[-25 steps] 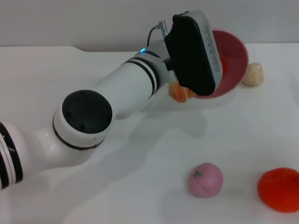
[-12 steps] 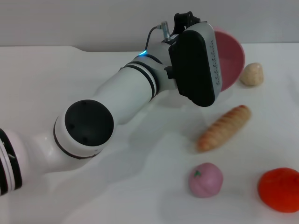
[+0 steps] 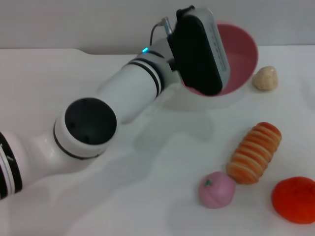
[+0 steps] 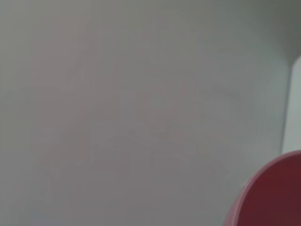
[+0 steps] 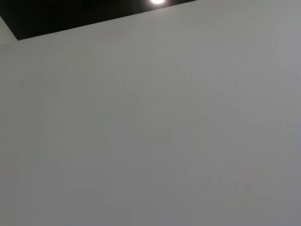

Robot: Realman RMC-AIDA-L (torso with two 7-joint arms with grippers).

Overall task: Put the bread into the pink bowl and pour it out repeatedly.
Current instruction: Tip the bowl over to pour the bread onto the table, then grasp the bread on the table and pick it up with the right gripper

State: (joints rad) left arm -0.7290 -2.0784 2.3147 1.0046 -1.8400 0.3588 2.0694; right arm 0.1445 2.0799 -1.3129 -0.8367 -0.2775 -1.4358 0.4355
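My left arm reaches in from the left, and its gripper is hidden behind its black housing. It holds the pink bowl by the rim, raised above the table at the back and tipped so its glossy inside faces me. Nothing lies inside the bowl. A slice of its rim shows in the left wrist view. The bread lies on the table at the front right, striped side up, one end touching a small pink ball. The right gripper is out of view.
A small pink ball with a green stem sits in front of the bread. A red-orange round fruit lies at the front right edge. A beige lump rests right of the bowl. The white table spreads below.
The bread dropped out of the tipped bowl, rolled toward the front right and came to rest stripes up against the pink ball. The bowl has swung back a little and sits higher.
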